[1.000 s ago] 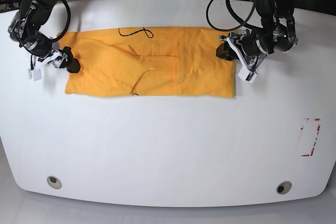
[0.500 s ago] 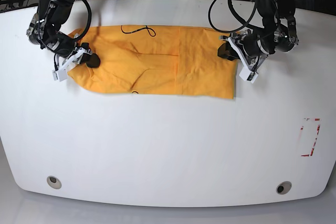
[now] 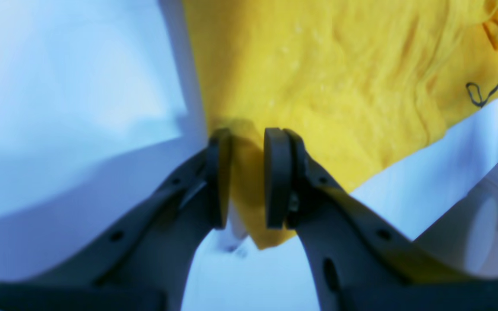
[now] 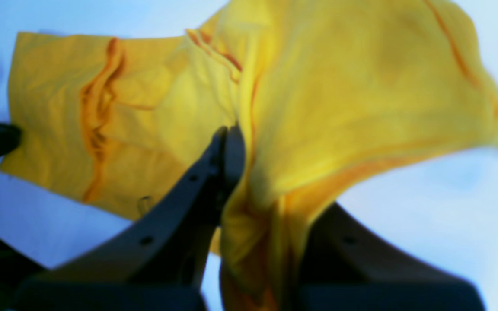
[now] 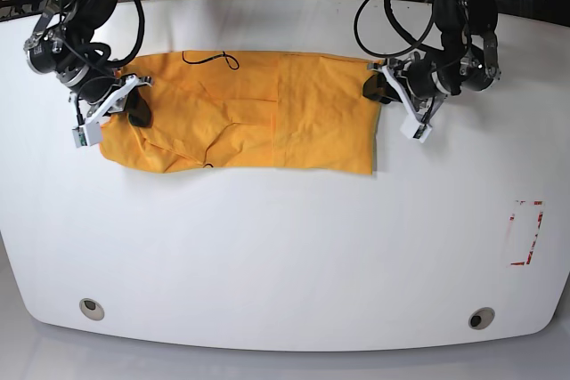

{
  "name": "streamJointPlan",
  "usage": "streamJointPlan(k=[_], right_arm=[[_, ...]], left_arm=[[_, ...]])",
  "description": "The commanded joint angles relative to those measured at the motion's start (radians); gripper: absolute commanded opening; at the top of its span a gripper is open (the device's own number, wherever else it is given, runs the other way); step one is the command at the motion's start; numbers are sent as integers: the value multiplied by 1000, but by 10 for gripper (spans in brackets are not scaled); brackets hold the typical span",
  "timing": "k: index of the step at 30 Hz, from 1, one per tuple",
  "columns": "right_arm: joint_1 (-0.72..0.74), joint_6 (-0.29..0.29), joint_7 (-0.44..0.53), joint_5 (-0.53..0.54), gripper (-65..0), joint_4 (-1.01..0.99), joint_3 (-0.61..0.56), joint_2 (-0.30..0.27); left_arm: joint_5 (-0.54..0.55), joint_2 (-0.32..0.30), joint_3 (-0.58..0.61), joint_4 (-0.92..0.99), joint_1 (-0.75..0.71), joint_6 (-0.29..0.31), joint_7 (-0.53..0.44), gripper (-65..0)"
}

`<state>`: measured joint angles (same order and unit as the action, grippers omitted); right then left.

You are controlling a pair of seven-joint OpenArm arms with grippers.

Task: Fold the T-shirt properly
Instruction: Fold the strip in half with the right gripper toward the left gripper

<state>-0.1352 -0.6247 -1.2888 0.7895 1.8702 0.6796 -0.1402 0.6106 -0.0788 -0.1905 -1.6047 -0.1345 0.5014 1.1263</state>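
Observation:
The orange-yellow T-shirt lies as a long folded strip across the far half of the white table. At its left end my right gripper is shut on the cloth. In the right wrist view the T-shirt is lifted and drapes over one finger of the right gripper, hiding it. At the right end my left gripper holds the edge. The left wrist view shows the left gripper with a bunched fold of the T-shirt pinched between its pads.
A thin black thread lies on the shirt's far edge. A red-marked rectangle sits on the table at the right. Two round holes are near the front edge. Cables hang behind the table.
My right gripper went from open to shut on the shirt's left end and raised it. The left end has crumpled and the whole shirt has shifted left. The left gripper stayed shut.

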Motion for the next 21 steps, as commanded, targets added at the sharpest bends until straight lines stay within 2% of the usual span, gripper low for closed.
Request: streamJointPlan(k=[1,3,7,13,16,21], right_arm=[[6,-1,16,31,-650,78,-30,21],[-1,2,16,32,-650,108,-79,41],[7,2,16,32,-650,119,-151,90],[38,-1,56,23,-650,95,-292,181],[45,-1,85,23,-650,73,-369,201],[90,1,94,23,-650,2,-403,205]], left_arm=[[1,0,39,-1,19,4,-32,-536],[-18,3,61,-6,16,4,-39,-536],[-82,50,95,-7,14,4,-47,-536],[-97,64,142,-15,2,6,-48,-536],[-93,66,142,-24,-6,6,-48,-536],[-96,72,142,-24,-6,6,-48,-536]])
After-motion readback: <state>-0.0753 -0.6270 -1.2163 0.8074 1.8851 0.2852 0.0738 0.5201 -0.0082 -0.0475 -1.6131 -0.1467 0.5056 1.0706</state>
